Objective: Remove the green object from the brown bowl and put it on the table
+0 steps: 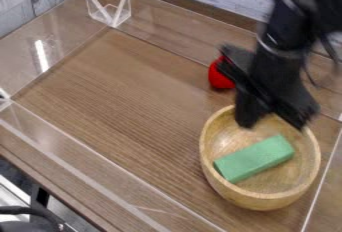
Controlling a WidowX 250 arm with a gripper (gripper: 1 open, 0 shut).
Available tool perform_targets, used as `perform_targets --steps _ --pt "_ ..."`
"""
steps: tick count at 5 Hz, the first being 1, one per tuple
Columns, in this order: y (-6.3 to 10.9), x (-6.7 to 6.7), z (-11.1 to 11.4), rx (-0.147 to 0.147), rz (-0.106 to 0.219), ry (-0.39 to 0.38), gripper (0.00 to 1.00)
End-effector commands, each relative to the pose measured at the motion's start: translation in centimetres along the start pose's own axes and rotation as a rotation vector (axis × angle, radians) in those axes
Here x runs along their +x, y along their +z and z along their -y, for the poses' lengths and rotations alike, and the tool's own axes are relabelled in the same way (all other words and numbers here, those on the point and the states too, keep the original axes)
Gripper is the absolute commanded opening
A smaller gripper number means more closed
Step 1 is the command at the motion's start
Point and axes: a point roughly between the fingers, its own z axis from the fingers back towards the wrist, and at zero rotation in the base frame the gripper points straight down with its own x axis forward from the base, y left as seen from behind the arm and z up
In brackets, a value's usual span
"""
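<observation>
The green object [254, 160], a flat light-green block, lies inside the brown bowl [218, 171] at the front right of the table [120, 96]. It rests slanted across the bowl's floor, and nothing touches it. My gripper [277, 116] hangs above the bowl's far rim, pointing down and blurred by motion. Its dark fingers are clear of the block and hold nothing. The blur hides the gap between the jaws.
A red strawberry-like toy [215, 72] sits just behind the bowl, mostly hidden by my gripper. Clear acrylic walls [40, 51] edge the table on the left and at the front. The bowl sits close to the right wall [321, 201].
</observation>
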Motion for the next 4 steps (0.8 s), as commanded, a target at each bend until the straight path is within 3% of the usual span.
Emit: perform_targets --steps 1,2,4 --pt "-1.0 -0.3 -0.3 -0.011 0.02 -0.014 1.0" --pt "-1.9 -0.2 0.3 -0.017 0.018 -0.055 0.0" --pt "-1.8 -0.5 -0.2 -0.017 0.022 -0.074 0.0"
